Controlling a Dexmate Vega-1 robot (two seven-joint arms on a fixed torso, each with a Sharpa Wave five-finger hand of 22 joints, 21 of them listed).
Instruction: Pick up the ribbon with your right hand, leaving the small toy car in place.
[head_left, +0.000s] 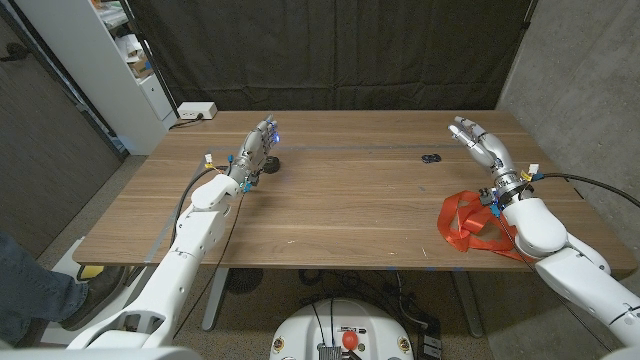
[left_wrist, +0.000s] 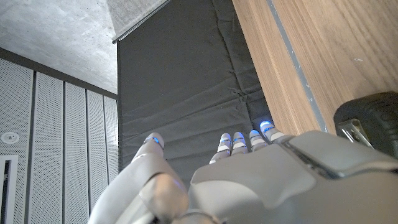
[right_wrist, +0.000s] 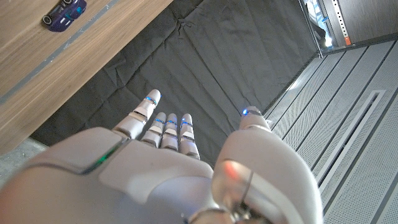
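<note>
Right hand (head_left: 478, 142) open and empty, raised past the ribbon (head_left: 470, 222), which lies bunched by the near right table (head_left: 340, 215) edge, under the wrist. Best pulled back and lowered onto the bunched loops, pinching from above. Toy car (head_left: 432, 158) well apart; open wood leftward.

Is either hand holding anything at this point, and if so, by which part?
Nothing is held. The right hand is open above the table, with the red ribbon lying by its wrist. The left hand is open too, empty.
</note>
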